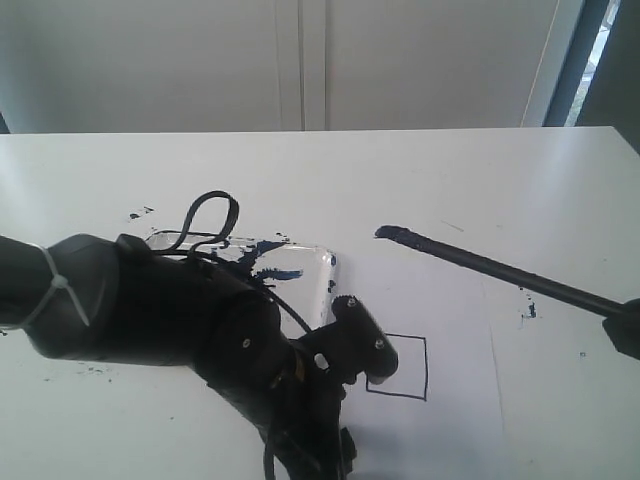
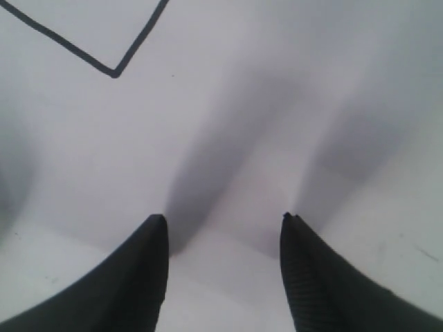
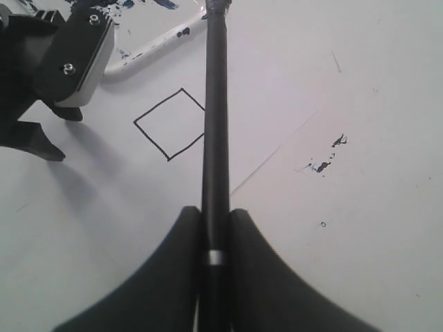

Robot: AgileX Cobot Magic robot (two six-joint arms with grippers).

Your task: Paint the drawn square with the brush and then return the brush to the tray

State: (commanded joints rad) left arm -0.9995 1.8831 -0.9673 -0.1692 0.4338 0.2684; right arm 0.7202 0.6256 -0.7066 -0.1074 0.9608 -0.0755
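Observation:
The brush (image 1: 490, 265) is a long black stick with a dark blue tip (image 1: 395, 234). My right gripper (image 3: 216, 211) is shut on its handle and shows at the right edge of the exterior view (image 1: 625, 325). The brush hangs above the table, its tip just right of the paint-smeared clear tray (image 1: 326, 272). The drawn square (image 1: 398, 367) lies below the brush, its inside white. My left gripper (image 2: 223, 218) stands open and empty close above the paper, beside one corner of the square (image 2: 114, 69). The left arm hides most of the tray.
The square is drawn on a white paper sheet (image 3: 104, 221) whose edge (image 3: 277, 152) runs past the brush. Blue paint specks (image 1: 528, 310) mark the table to the right, and more (image 1: 140, 213) lie behind the tray. A cable loop (image 1: 210, 215) rises off the left arm.

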